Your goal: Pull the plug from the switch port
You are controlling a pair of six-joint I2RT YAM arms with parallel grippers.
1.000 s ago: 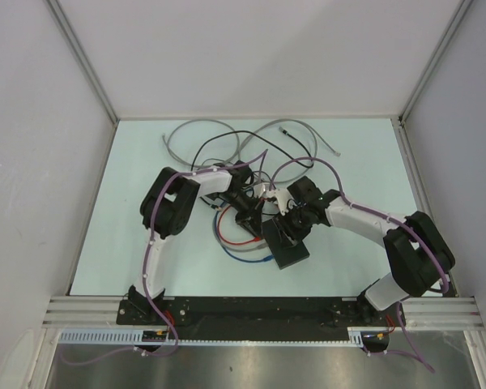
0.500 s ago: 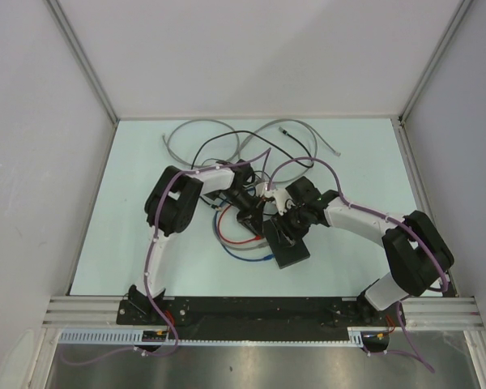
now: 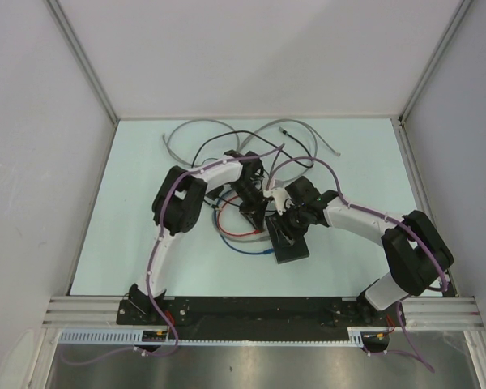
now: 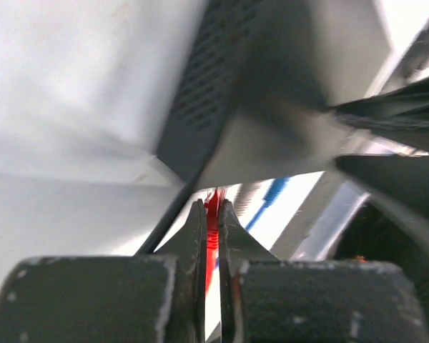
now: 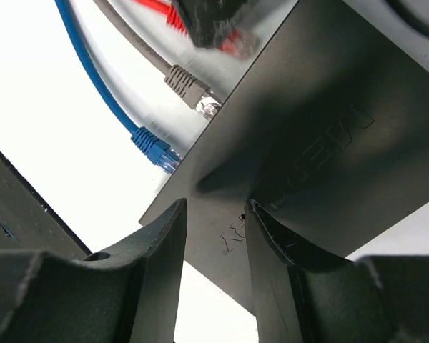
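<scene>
The switch (image 3: 296,250) is a flat matte-black box lying at mid-table; its top face fills the right wrist view (image 5: 322,128). Along its left edge, where the ports are, sit a grey plug (image 5: 186,83), a blue plug (image 5: 154,148) and a red plug (image 5: 232,44). My left gripper (image 3: 253,212) is shut on the red plug's ribbed boot (image 4: 212,218) right at the switch's edge (image 4: 207,93); whether that plug sits in its port is hidden. My right gripper (image 5: 214,214) is open, with both fingertips down on the switch's top (image 3: 285,229).
Red (image 3: 221,219), blue (image 3: 247,250) and grey cable loops lie left of the switch. More grey cable (image 3: 186,134) and black cable (image 3: 227,138) tangle toward the back. Enclosure walls stand on three sides, and a metal rail (image 3: 259,308) runs along the near edge.
The left arm has barely moved, only turning its gripper a little, while still gripping the red plug, and the red loop has shifted. The right gripper has stayed on the switch.
</scene>
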